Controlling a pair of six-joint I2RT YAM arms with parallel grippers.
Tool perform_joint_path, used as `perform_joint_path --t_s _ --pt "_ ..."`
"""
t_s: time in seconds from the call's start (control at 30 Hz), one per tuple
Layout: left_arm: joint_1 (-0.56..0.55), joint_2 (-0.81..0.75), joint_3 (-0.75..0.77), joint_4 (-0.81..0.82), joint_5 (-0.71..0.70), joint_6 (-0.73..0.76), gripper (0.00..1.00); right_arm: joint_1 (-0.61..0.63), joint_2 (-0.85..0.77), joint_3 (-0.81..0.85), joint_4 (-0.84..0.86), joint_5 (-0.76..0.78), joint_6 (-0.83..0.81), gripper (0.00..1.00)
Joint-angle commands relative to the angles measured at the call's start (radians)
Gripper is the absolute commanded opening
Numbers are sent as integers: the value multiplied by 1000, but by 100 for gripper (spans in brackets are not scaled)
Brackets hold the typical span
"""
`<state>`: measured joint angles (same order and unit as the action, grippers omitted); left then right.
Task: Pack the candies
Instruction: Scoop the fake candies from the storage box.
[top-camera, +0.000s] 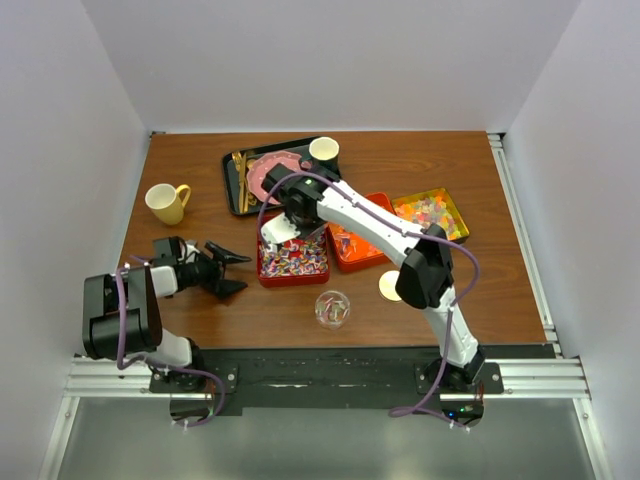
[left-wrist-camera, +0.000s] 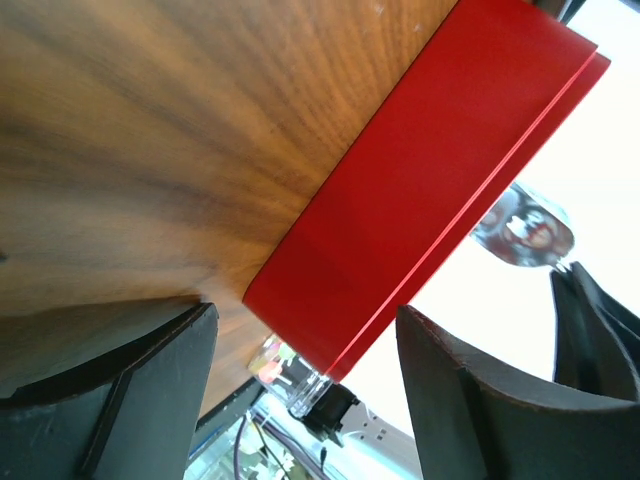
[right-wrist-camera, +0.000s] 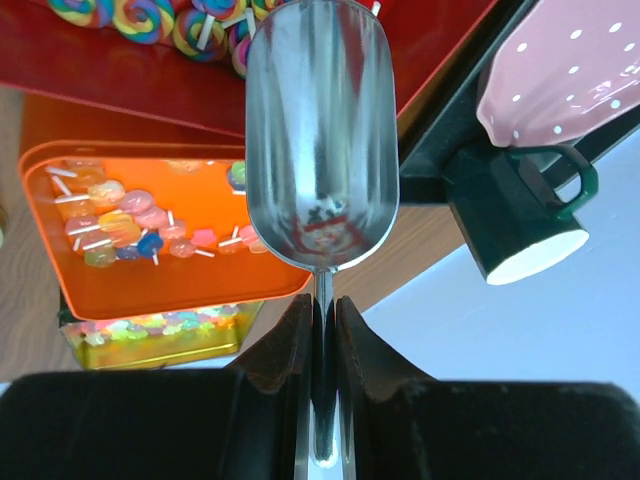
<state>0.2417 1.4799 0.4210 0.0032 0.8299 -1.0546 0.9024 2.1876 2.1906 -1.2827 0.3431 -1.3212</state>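
Three candy containers sit mid-table: a red tray (top-camera: 293, 258) of swirled purple-pink-white lollipops (right-wrist-camera: 130, 15), an orange tray (top-camera: 355, 240) of pastel lollipops (right-wrist-camera: 110, 215), and a yellow tin (top-camera: 430, 212) of tiny bright sweets (right-wrist-camera: 150, 328). My right gripper (right-wrist-camera: 322, 305) is shut on the handle of a metal scoop (right-wrist-camera: 320, 130). The scoop bowl is empty and hangs over the red tray's far right corner. My left gripper (top-camera: 232, 270) is open and empty, low on the table just left of the red tray's wall (left-wrist-camera: 420, 190). A clear jar (top-camera: 332, 308) holding a few candies stands in front of the trays.
A round cream lid (top-camera: 390, 286) lies right of the jar. A black tray (top-camera: 240, 185) at the back holds a pink dotted plate (right-wrist-camera: 560, 70), gold cutlery and a dark cup (right-wrist-camera: 520, 225). A yellow mug (top-camera: 167, 203) stands at the left.
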Motion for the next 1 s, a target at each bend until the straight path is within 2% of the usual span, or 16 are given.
perform_joint_path --t_s 0.0,0.2,0.47,0.67,0.83,0.97 --pt "-8 40 -22 32 -40 -56 77 15 35 31 34 77 -19 0" --pt "-42 75 -19 47 -21 -93 77 46 80 23 63 80 -29 0" --pt "-90 157 -18 170 15 -168 76 115 89 -25 43 28 7 0" --pt "-114 200 -27 245 21 -208 75 133 109 -37 22 -42 63 0" --pt "-127 229 -18 274 26 -219 73 133 92 -121 68 -118 62 0" --pt "-140 258 10 302 37 -235 73 133 115 -118 79 -191 77 0"
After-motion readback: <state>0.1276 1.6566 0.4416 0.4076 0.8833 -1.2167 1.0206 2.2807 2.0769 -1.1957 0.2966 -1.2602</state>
